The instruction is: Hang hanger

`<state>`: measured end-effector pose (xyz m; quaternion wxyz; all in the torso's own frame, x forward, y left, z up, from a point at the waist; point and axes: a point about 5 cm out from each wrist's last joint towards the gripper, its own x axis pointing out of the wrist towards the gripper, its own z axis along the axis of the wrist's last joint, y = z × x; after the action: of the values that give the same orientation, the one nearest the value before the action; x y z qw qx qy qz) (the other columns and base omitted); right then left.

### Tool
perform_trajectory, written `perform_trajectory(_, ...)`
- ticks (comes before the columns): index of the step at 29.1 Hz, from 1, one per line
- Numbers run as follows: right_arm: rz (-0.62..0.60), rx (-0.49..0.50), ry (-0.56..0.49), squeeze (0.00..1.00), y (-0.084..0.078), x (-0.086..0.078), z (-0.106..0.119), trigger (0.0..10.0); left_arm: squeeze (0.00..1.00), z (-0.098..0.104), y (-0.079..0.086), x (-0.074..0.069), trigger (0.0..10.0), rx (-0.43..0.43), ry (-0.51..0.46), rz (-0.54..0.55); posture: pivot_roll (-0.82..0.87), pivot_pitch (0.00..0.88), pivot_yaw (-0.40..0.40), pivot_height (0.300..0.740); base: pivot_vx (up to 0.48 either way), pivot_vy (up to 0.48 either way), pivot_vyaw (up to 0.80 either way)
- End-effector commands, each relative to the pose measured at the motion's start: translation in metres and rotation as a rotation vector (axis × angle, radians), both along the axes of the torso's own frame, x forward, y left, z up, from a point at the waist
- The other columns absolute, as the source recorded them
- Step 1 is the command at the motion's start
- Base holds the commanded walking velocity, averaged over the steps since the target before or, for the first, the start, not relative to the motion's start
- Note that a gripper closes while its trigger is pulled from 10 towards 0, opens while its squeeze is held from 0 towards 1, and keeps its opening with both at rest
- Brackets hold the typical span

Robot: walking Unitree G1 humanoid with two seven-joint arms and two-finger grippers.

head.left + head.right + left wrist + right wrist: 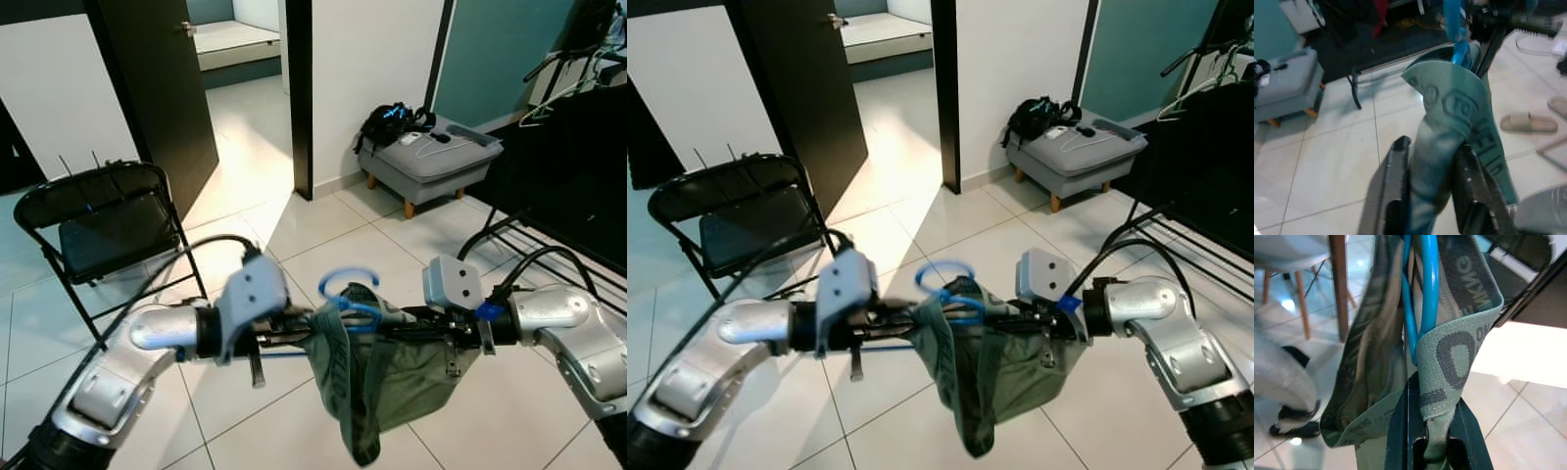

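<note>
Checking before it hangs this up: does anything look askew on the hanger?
Yes. The green garment is bunched at the middle of the blue hanger, sagging in a lopsided fold. The left gripper and right gripper each pinch its waistband.

A black folding chair [103, 230] and grey footstool [431, 162] stand on white tiles [323, 245]

Floor: we see glossy white tiled floor [323, 245].
Left: black folding metal chair [103, 220].
Far right: grey padded footstool on wooden legs [426, 162], carrying a black bag [387, 122].
</note>
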<state>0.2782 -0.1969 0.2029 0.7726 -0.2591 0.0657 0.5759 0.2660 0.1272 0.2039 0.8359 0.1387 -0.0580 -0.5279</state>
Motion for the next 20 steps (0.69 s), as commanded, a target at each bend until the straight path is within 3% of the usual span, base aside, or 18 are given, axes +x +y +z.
perform_trajectory(1, -0.036, 0.055, -0.025, 0.0, -0.007, 0.001, 0.007, 0.0, 1.0, -0.006, 0.015, 0.001, 10.0, -0.04, 0.079, 0.062, 0.05, 0.0, 0.029, 0.735, 0.0, 0.0, 0.0)
perform_trajectory(4, -0.055, 0.066, -0.021, 0.0, -0.011, 0.001, 0.006, 0.0, 1.0, -0.007, 0.024, -0.003, 10.0, -0.087, 0.121, 0.078, 0.05, 0.0, 0.029, 0.735, 0.0, 0.0, 0.0)
perform_trajectory(5, -0.068, 0.075, -0.008, 0.0, -0.014, -0.001, 0.003, 0.0, 1.0, -0.014, 0.038, -0.012, 10.0, -0.109, 0.18, 0.091, 0.05, 0.0, 0.027, 0.735, 0.0, 0.0, 0.0)
perform_trajectory(13, -0.072, 0.08, 0.003, 0.0, -0.015, -0.002, 0.0, 0.0, 1.0, -0.016, 0.053, -0.015, 10.0, -0.112, 0.197, 0.135, 0.05, 0.0, 0.025, 0.735, 0.0, 0.0, 0.0)
perform_trajectory(15, -0.096, 0.119, -0.004, 0.0, -0.02, 0.0, 0.004, 0.0, 1.0, -0.012, 0.065, -0.012, 10.0, -0.223, 0.203, 0.194, 0.05, 0.0, 0.023, 0.735, 0.0, 0.0, 0.0)
perform_trajectory(17, -0.096, 0.119, -0.004, 0.0, -0.02, 0.0, 0.004, 0.0, 1.0, -0.012, 0.065, -0.012, 10.0, -0.223, 0.203, 0.194, 0.05, 0.0, 0.023, 0.735, 0.0, 0.0, 0.0)
perform_trajectory(19, -0.112, 0.18, -0.012, 0.0, -0.024, 0.001, 0.009, 0.0, 1.0, -0.012, 0.067, -0.011, 10.0, -0.36, 0.236, 0.218, 0.05, 0.0, 0.022, 0.735, 0.0, 0.0, 0.0)
perform_trajectory(20, -0.125, 0.221, -0.019, 0.0, -0.028, 0.001, 0.014, 0.0, 1.0, -0.015, 0.064, -0.011, 10.0, -0.469, 0.272, 0.231, 0.05, 0.0, 0.022, 0.735, 0.0, 0.0, 0.0)
